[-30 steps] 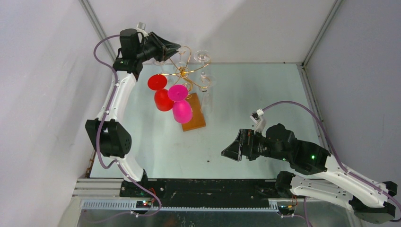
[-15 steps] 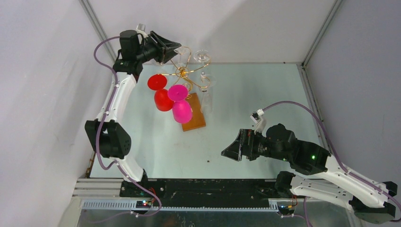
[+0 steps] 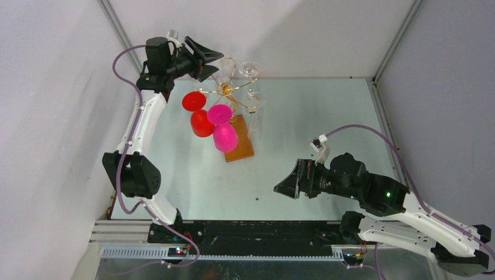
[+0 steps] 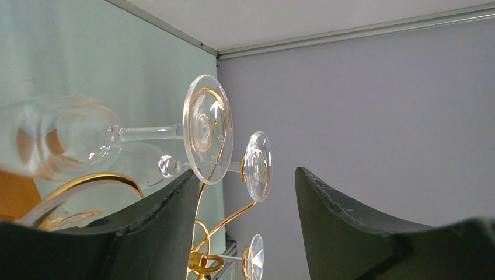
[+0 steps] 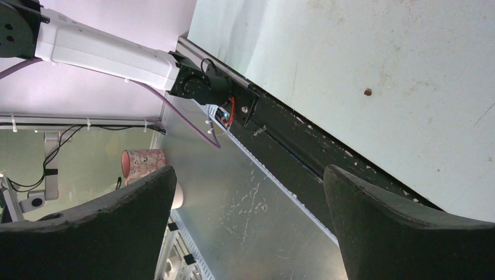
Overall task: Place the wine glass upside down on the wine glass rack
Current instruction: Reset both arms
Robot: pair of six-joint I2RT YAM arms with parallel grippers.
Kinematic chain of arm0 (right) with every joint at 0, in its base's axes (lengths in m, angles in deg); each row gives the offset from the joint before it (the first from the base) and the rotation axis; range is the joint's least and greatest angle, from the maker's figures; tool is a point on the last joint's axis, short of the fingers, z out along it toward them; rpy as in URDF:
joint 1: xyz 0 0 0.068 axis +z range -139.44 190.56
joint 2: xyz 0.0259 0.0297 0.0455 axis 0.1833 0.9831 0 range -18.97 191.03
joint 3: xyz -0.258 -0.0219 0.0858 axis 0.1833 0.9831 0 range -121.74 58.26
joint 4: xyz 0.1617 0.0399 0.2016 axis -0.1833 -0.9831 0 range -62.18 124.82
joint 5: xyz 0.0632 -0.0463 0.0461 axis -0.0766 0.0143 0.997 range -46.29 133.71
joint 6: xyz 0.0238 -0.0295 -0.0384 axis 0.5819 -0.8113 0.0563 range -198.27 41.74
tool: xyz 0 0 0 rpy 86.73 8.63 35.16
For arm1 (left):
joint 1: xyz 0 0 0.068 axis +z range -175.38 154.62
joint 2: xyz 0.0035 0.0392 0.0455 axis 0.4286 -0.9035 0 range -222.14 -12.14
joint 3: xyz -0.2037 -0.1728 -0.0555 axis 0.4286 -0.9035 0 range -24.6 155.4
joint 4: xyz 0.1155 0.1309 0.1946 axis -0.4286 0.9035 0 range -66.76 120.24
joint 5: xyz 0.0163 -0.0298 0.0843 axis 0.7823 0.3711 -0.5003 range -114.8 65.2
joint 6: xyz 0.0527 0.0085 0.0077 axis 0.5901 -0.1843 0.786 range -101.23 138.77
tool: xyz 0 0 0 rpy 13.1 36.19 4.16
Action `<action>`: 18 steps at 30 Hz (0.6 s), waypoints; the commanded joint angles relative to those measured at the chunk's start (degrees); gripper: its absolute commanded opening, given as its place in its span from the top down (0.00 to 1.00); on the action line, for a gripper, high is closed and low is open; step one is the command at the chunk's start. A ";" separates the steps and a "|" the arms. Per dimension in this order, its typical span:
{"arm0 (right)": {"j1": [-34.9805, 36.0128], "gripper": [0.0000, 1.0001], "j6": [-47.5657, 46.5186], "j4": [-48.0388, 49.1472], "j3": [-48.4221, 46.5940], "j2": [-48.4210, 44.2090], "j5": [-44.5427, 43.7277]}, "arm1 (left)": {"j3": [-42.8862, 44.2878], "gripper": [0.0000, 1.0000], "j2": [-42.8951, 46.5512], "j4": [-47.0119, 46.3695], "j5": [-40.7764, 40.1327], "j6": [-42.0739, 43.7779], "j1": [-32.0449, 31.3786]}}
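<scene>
Toward the far left of the table, hanging upside down on the wine glass rack [image 3: 229,90]: clear wine glass [image 4: 207,129], foot seen between the parted fingers of left gripper [image 3: 218,64], just ahead of them. Well apart, near right: right gripper [image 3: 283,181], spread wide, empty.

**Wine glass hung on its rack**

A clear wine glass [image 4: 117,134] hangs upside down, its round foot resting against a gold scroll arm, with stem and bowl below. The wine glass rack [image 3: 225,88], gold wire with curled arms around a central post, stands upright on a rectangular brown wooden base at the tabletop's far side, left of centre.
</scene>
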 commanded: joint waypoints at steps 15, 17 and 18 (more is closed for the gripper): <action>-0.13 0.01 0.70 0.93 -0.10 -0.58 -0.94 | 0.67 0.26 5.14 1.52 -0.33 2.22 -0.89; -0.13 0.00 0.82 0.91 -0.10 -0.60 -0.94 | 0.15 0.25 5.79 1.22 -0.34 2.17 -1.24; -0.11 0.00 0.80 0.91 -0.10 -0.63 -0.94 | -0.11 0.25 6.35 0.93 -0.37 2.04 -1.47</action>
